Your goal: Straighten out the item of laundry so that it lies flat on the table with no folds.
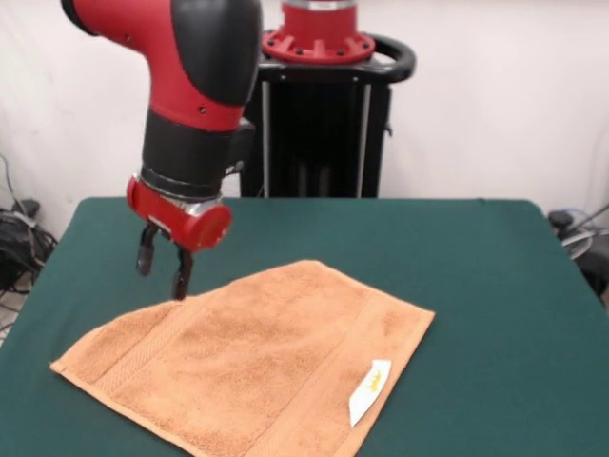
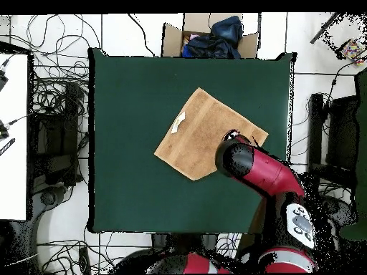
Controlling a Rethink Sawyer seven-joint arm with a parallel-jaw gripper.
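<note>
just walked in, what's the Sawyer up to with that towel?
The Sawyer arm's gripper hangs open above the orange-tan terry towel on the dark green table, holding nothing. The towel lies skewed on the table and mostly spread, white tag showing near one edge, but its outline isn't a clean rectangle, so part of it may be folded.

Towel point(image 1: 257, 367) flat on table point(image 1: 476, 257); gripper point(image 1: 164, 271) parted above it.

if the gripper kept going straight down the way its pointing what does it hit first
Most likely the towel: the gripper points down with its fingers apart, both fingertips above the towel; depth is unclear.
</note>
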